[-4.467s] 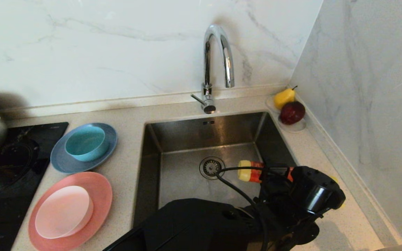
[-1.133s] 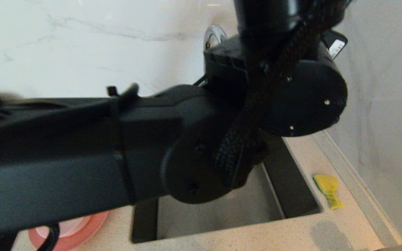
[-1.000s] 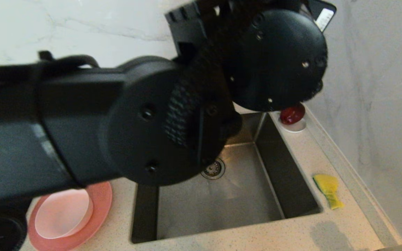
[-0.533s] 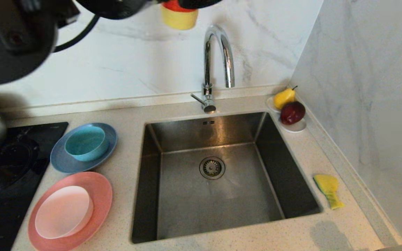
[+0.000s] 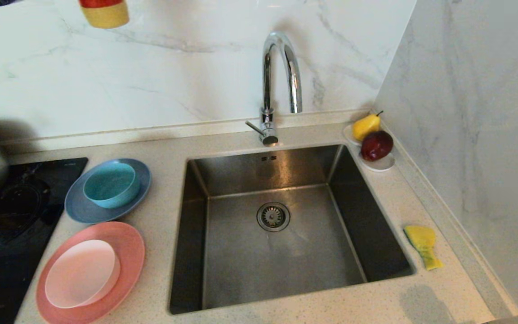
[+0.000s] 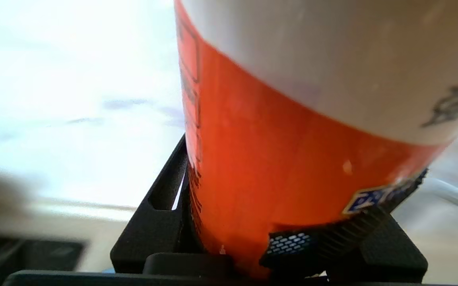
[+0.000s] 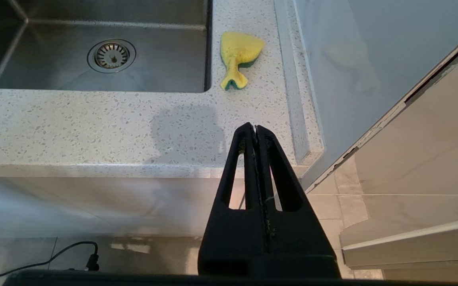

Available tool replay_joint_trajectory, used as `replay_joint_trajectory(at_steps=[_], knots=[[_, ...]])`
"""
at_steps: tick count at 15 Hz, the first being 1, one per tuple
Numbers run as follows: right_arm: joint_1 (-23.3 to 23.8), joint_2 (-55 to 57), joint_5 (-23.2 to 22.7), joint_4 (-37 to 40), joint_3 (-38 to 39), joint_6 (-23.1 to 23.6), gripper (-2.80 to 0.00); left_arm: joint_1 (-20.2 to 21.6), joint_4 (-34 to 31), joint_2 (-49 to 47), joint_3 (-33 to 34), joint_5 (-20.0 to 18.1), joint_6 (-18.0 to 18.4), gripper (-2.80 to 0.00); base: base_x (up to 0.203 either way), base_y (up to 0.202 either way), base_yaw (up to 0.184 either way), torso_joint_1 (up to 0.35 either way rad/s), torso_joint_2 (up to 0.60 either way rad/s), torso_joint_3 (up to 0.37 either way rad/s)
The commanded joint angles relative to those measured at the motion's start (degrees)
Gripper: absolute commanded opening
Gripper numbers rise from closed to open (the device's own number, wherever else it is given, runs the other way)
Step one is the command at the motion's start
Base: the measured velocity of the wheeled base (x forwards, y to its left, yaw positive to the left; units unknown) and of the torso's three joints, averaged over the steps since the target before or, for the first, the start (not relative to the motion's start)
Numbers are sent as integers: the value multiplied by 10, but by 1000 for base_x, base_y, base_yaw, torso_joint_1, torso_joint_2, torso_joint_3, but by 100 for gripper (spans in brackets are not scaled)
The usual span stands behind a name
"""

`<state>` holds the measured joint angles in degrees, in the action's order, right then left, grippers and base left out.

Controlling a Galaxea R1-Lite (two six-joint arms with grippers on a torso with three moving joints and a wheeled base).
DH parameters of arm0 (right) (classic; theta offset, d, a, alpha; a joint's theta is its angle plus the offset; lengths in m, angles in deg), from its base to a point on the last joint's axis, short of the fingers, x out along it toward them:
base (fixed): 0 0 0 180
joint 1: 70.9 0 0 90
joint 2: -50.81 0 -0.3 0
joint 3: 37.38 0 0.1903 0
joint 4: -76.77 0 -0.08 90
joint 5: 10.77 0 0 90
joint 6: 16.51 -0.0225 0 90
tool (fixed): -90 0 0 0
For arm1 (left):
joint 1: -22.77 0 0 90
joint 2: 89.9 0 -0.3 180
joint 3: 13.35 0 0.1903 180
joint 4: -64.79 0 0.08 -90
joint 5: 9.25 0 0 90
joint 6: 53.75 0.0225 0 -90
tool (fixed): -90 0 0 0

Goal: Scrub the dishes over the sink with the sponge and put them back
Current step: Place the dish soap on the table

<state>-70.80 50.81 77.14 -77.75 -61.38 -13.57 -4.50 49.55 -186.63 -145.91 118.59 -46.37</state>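
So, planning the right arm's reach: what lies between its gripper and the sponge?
Only bare speckled countertop lies between the shut right gripper and the sponge, as the right wrist view shows.

Bright, even light; the tap (image 5: 280, 72) carries sharp glare. A soft shadow darkens the table (image 7: 189, 131) near its front edge. The left wrist view is blurred and washed out.

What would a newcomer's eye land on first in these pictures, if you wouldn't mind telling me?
Probably the big steel sink, bare inside, with the crumpled yellow sponge lying on the counter to its right. Next, the stacked dishes on the left: a teal bowl on a grey-blue plate and a pale bowl on a salmon-pink plate. At the top edge, the left gripper holds an orange bottle in the air.
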Motion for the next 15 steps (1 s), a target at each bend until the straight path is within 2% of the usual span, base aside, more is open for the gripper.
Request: replay_joint_trajectory(at_steps=[1, 4, 7, 10, 12, 15], knots=[[0, 1, 0, 0, 0, 0, -280, 73, 3, 2, 42, 3, -29, -280, 0, 0, 0, 0, 0, 0], [0, 0, 0, 0, 0, 0, -280, 124, 4, -18, 129, -1, -82, -280, 0, 0, 0, 0, 0, 0], [0, 0, 0, 0, 0, 0, -280, 139, 18, -75, 139, 14, -139, -280, 0, 0, 0, 0, 0, 0], [0, 0, 0, 0, 0, 0, -280, 141, 64, -134, 150, 48, -160, -280, 0, 0, 0, 0, 0, 0], [0, 0, 0, 0, -1, 0, -280, 140, 127, -170, 158, 73, -159, -280, 0, 0, 0, 0, 0, 0], [0, 0, 0, 0, -1, 0, -280, 135, 189, -217, 171, 112, -157, -280, 0, 0, 0, 0, 0, 0]])
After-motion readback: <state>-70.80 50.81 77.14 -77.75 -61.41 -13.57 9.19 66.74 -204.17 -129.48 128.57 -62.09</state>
